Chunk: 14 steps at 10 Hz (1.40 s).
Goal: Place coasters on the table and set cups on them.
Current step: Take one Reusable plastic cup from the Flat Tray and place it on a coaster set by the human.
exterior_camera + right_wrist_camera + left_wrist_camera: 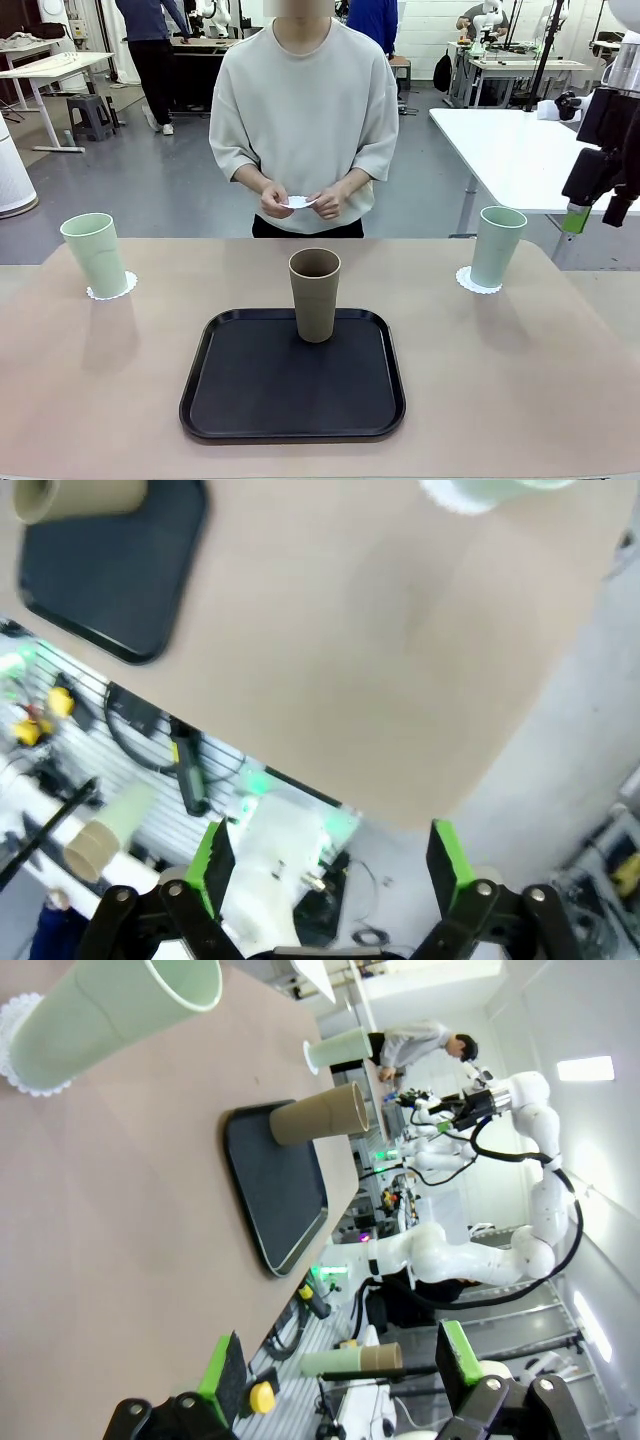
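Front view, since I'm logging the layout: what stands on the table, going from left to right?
left pale green cup on the left coaster → brown cup standing on the black tray → right pale green cup on the right coaster

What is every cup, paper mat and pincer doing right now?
Left green cup: upright on the left mat.
Right green cup: upright on the right mat.
Brown cup: upright on the black tray, no mat.
Third mat: held in the person's hands.
Left pincer: open, empty.
Right pincer: open, empty.
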Each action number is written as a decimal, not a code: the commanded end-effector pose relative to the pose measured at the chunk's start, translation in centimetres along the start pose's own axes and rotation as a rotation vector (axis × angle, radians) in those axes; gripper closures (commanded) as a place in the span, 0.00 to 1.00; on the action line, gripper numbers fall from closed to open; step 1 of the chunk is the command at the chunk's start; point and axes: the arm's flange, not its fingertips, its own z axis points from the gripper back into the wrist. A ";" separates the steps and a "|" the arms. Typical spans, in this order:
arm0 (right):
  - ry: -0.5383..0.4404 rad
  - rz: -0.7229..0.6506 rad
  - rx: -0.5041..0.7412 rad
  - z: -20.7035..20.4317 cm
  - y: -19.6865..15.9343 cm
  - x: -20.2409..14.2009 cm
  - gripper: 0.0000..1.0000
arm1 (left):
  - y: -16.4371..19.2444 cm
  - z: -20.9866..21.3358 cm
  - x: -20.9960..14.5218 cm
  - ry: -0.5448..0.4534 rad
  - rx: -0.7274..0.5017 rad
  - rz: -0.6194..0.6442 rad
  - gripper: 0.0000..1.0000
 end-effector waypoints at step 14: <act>-0.469 -0.180 1.085 -9.0 -22.7 -9.5 0.00 | -0.2 0.1 0.0 -0.004 0.006 0.007 0.00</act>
